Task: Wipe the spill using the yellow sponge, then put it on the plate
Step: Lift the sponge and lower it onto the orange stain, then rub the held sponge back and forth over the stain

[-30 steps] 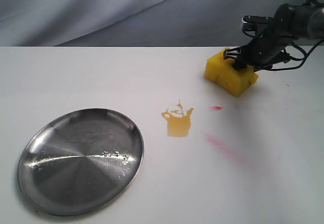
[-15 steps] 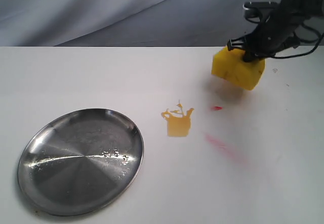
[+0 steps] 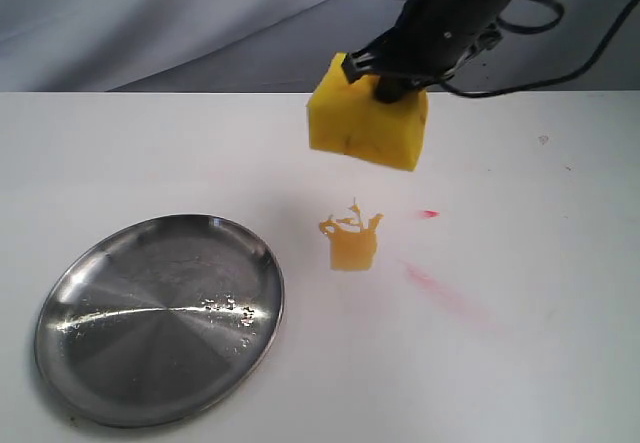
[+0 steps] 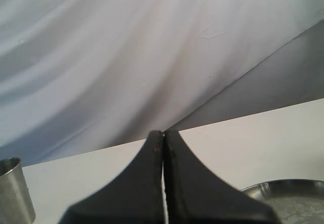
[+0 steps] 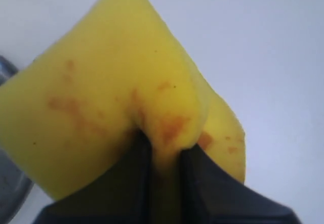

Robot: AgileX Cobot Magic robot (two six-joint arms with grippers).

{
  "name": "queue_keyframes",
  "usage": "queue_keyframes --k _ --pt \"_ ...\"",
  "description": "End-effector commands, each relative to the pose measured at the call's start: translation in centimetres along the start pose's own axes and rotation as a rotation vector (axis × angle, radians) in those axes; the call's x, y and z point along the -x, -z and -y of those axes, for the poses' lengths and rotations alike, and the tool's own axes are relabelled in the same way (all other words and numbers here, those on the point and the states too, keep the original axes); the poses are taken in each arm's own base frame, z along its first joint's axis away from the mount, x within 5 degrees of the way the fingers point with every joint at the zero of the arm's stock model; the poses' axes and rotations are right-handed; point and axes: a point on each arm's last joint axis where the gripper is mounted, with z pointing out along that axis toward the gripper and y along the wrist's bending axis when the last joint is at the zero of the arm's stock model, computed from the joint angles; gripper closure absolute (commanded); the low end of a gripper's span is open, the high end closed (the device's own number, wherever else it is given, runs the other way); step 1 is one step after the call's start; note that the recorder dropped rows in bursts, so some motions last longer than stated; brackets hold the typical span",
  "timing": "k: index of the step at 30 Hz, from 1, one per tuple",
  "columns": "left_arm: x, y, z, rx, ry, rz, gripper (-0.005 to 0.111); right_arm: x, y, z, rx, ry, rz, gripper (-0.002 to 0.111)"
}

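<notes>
The yellow sponge hangs in the air above the table, pinched by my right gripper, which is shut on it. In the right wrist view the sponge fills the frame, squeezed and stained orange between the dark fingers. The spill, a small orange-yellow puddle with prongs, lies on the white table just below and in front of the sponge. The steel plate sits at the front left. My left gripper is shut with nothing in it, pointing over the table toward the grey backdrop.
Pink-red streaks mark the table to the right of the spill, with a small red dot above them. A metal cup shows at the edge of the left wrist view, and the plate's rim on the other side.
My right gripper has lifted the sponge off the table at the back right and carried it left and forward, until it hangs above the spill.
</notes>
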Motion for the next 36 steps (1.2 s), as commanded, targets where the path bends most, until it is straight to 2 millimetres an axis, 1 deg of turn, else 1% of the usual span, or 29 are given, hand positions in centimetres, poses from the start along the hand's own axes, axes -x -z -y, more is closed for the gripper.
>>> queue_keyframes --k 1,4,7,15,19,21,22,25,28,31,33,35,36 --pt "0.2 0.0 -0.1 0.006 0.016 0.012 0.107 -1.3 -2.3 -3.0 0.032 0.023 0.014 0.108" --pt "0.2 0.0 -0.1 0.006 0.016 0.012 0.107 -2.5 -4.1 -3.9 0.037 0.010 0.032 0.108" --pt "0.2 0.0 -0.1 0.006 0.016 0.012 0.107 -3.3 -6.0 -3.8 0.031 -0.021 0.029 0.108" --pt "0.2 0.0 -0.1 0.006 0.016 0.012 0.107 -5.6 -12.1 -3.4 0.024 -0.045 -0.114 0.108" --pt "0.2 0.0 -0.1 0.006 0.016 0.012 0.107 -7.0 -14.5 -3.2 0.021 -0.047 -0.190 0.108" --pt "0.2 0.0 -0.1 0.006 0.016 0.012 0.107 -7.2 -14.9 -2.9 -0.006 -0.029 -0.202 0.108" --pt "0.2 0.0 -0.1 0.006 0.016 0.012 0.107 -7.3 -14.8 -2.5 -0.036 -0.020 -0.204 0.108" --pt "0.2 0.0 -0.1 0.006 0.016 0.012 0.107 -7.3 -14.4 -0.4 -0.148 -0.032 -0.216 0.108" --pt "0.2 0.0 -0.1 0.006 0.016 0.012 0.107 -7.7 -13.8 2.2 -0.249 -0.048 -0.261 0.108" --pt "0.2 0.0 -0.1 0.006 0.016 0.012 0.107 -8.3 -13.4 4.0 -0.285 -0.076 -0.318 0.108" --pt "0.2 0.0 -0.1 0.006 0.016 0.012 0.107 -8.5 -13.2 4.4 -0.290 -0.085 -0.348 0.108" --pt "0.2 0.0 -0.1 0.006 0.016 0.012 0.107 -8.7 -13.1 4.4 -0.287 -0.074 -0.367 0.108" --pt "0.2 0.0 -0.1 0.006 0.016 0.012 0.107 -8.6 -13.1 3.8 -0.271 -0.056 -0.372 0.108"
